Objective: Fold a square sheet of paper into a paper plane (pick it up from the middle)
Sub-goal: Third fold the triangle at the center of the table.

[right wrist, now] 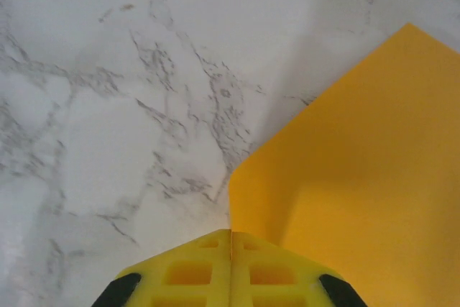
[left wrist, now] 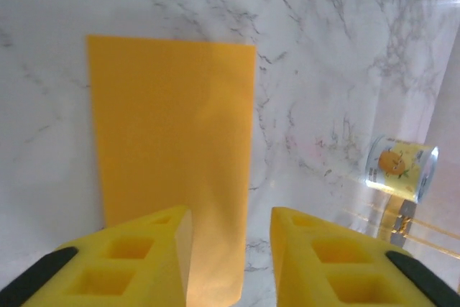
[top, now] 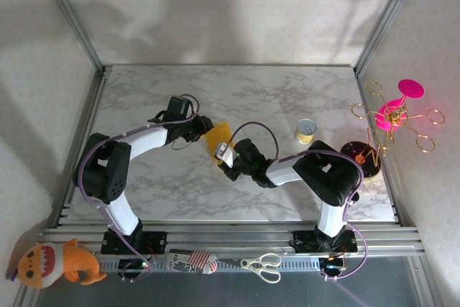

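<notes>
Orange-yellow and thin, the sheet of paper [top: 220,134] lies on the marble table [top: 302,98] a little left of centre, between the two arms. The left pincer [top: 203,129] sits at the sheet's 9 o'clock. The right pincer [top: 226,156] sits at its 5 o'clock.

From the left wrist, the left pincer [left wrist: 231,217] is spread, one finger [left wrist: 154,239] over the sheet [left wrist: 172,163] and the other off its edge above bare marble. The paper looks oblong here, not square, so we judge it may be doubled over. We cannot confirm that.

A small can [left wrist: 399,167] stands at 3 o'clock, well apart from the paper.

From the right wrist, the right pincer [right wrist: 230,239] is pressed together right at the paper's edge. The paper [right wrist: 359,177] spreads away toward 2 o'clock. Whether a lip of paper is nipped between the pads, we cannot tell.

To do this step well, we would:
- Keep one pincer pinning the sheet flat while the other works, so the paper does not skate across the smooth marble.
- Lower the spread left fingers squarely over the edge before closing.
- Lift slowly, because paper this light buckles easily.
- Line up the edges before pressing in any crease, since a skewed centre line would spoil the plane.
</notes>
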